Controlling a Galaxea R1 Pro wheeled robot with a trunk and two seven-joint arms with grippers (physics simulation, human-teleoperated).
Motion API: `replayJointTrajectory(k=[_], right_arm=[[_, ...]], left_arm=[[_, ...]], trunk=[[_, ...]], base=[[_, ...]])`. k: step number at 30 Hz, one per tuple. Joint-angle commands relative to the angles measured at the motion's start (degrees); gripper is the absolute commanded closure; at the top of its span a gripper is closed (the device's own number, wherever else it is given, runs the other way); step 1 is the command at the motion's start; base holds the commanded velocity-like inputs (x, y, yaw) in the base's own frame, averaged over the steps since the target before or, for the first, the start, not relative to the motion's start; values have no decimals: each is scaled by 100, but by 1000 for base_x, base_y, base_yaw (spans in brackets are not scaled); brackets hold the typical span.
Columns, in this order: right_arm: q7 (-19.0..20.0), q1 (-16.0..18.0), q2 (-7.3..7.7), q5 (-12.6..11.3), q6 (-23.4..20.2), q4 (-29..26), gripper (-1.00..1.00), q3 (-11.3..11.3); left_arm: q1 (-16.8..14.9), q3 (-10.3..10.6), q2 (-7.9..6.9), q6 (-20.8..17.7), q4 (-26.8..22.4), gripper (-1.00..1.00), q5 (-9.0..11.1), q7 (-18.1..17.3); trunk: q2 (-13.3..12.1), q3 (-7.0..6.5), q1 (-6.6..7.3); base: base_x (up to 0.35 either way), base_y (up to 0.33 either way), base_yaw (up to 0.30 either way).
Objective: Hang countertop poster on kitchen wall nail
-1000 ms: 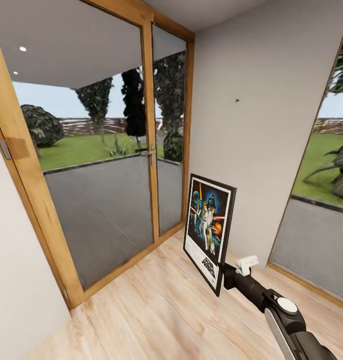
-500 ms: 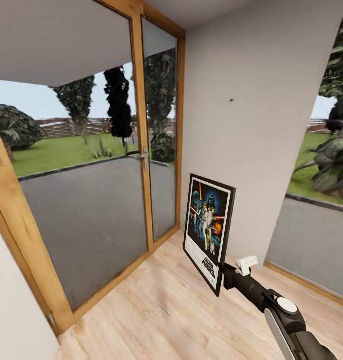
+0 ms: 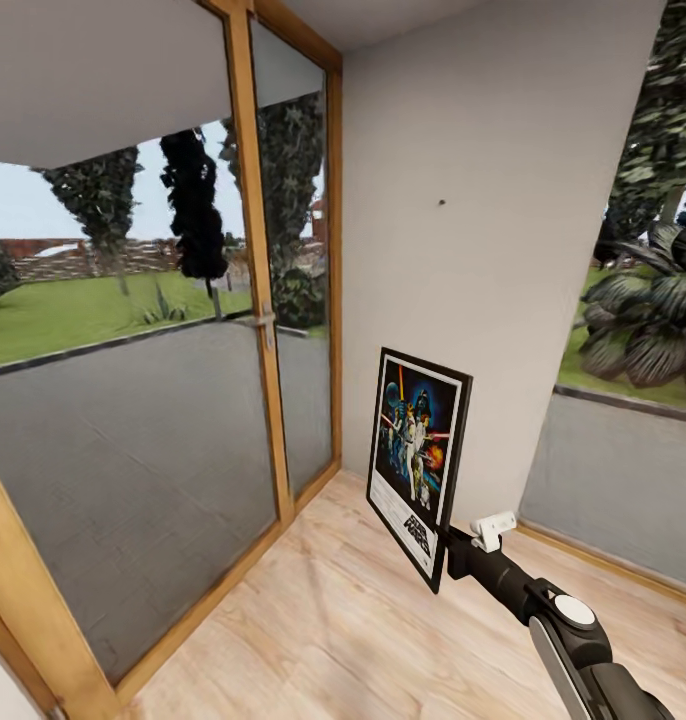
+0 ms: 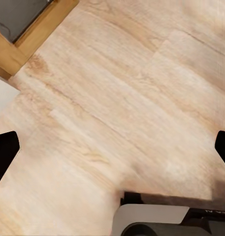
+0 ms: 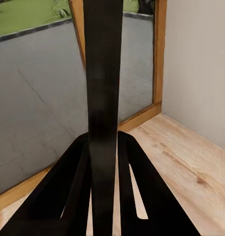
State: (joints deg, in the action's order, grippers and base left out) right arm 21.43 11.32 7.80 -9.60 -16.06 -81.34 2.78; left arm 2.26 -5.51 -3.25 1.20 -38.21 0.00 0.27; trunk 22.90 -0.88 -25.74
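Carrying the poster [image 3: 419, 462] upright, right hand [image 5: 103, 162] pinching its black frame edge-on near the lower corner; left hand [image 4: 112, 147] gaping over floorboards; risking a swing or slip while lifting toward the wall nail [image 3: 442, 203] high above; risking clipping the glass door [image 3: 133, 400].

Black-framed film poster [image 3: 417, 463] in my right gripper [image 3: 445, 556]: slanted title "STAR WARS" on its white lower border.
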Motion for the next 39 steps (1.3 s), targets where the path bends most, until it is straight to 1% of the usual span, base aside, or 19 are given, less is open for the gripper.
replayJointTrajectory(k=[1, 8, 11, 23, 39], right_arm=[[10, 2, 3, -76, -52, -5, 100, 3], [10, 2, 3, -77, -54, -5, 100, 3], [10, 2, 3, -77, -58, -5, 100, 3], [10, 2, 3, -77, -64, -5, 100, 3], [10, 2, 3, -77, -64, -5, 100, 3]], left_arm=[[3, -1, 0, 12, -3, -100, 0, 2], [5, -2, 0, 12, -3, -100, 0, 1], [7, -1, 0, 14, -3, -100, 0, 1], [2, -3, 0, 12, -3, -100, 0, 2], [9, -55, 0, 12, -3, -100, 0, -1]], trunk=[[2, 0, -5], [2, 0, -5], [2, 0, -5], [2, -11, -5], [2, -64, -5]], base=[[245, 253, -21], [246, 253, -12], [245, 253, -149], [245, 253, -276], [245, 247, -299]])
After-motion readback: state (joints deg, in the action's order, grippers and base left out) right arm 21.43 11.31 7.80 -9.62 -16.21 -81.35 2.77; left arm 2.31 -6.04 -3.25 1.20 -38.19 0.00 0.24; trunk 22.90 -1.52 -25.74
